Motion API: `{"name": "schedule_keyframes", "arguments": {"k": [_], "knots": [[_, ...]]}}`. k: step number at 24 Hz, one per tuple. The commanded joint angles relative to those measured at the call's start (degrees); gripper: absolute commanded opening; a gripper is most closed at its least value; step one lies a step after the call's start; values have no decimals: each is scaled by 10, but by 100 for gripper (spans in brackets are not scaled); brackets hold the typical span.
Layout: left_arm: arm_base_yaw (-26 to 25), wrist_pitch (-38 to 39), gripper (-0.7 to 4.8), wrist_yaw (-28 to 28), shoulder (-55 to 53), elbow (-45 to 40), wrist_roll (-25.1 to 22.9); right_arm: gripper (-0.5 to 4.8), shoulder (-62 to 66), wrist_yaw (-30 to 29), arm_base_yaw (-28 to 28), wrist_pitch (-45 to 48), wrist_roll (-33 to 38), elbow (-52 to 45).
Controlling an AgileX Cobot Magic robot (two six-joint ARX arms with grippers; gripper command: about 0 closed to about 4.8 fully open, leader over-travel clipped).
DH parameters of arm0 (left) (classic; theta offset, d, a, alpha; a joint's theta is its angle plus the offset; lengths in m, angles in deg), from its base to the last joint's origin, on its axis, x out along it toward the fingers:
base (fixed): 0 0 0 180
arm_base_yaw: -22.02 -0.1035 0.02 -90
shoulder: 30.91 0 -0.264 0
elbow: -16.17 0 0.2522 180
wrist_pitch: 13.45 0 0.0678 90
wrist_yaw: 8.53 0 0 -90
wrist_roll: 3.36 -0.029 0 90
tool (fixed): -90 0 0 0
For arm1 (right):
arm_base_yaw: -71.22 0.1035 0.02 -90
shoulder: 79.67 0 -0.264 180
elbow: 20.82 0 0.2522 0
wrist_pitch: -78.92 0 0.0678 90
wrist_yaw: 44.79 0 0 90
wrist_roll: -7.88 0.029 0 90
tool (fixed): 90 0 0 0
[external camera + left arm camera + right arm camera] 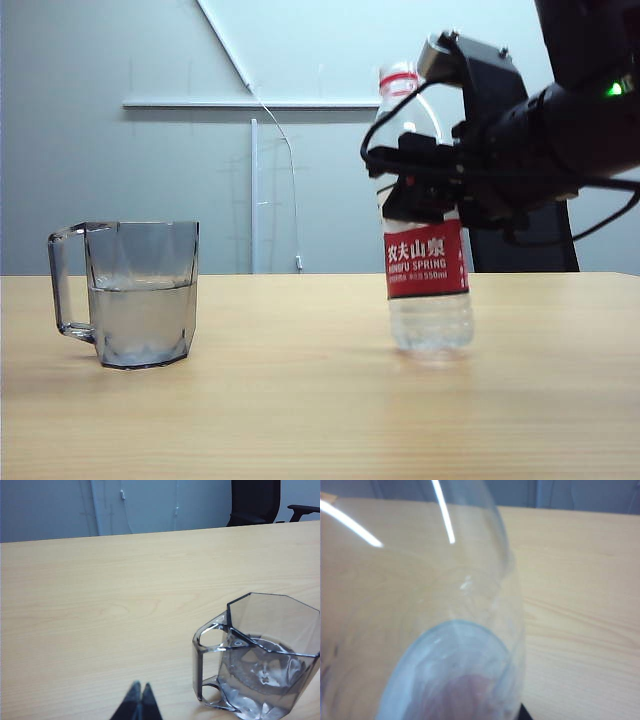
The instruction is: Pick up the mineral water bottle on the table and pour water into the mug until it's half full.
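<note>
One mineral water bottle [428, 270] tilts slightly over the worktop [300, 400], right hand [432, 185] clamped on its upper body. Mug [135, 295], about half full of water [140, 320], sits well apart. Left hand [138, 702] rests nearby, fingers together.

Black right arm, cabled

The right gripper [425, 185] was matte black with looping black cables, a grey camera block and a green light.

Even soft indoor light, faint table [300, 400] shadows, glare streaks on blurred, perhaps out-of-focus bottle [420, 630]
</note>
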Motion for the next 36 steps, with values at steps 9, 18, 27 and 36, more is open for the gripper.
{"name": "schedule_keyframes", "arguments": {"k": [9,18,27,36], "knots": [[0,-5,-2,-2,-1,1,2,379,-4,-24,5,-4,2,2],[0,-5,-2,-2,-1,1,2,468,-104,-24,6,-7,24,-89],[-1,-5,-2,-2,-1,1,2,479,-228,-68,7,-62,75,-145],[-80,-5,-2,-3,-1,1,2,479,-394,-113,6,-226,88,-145]]}}
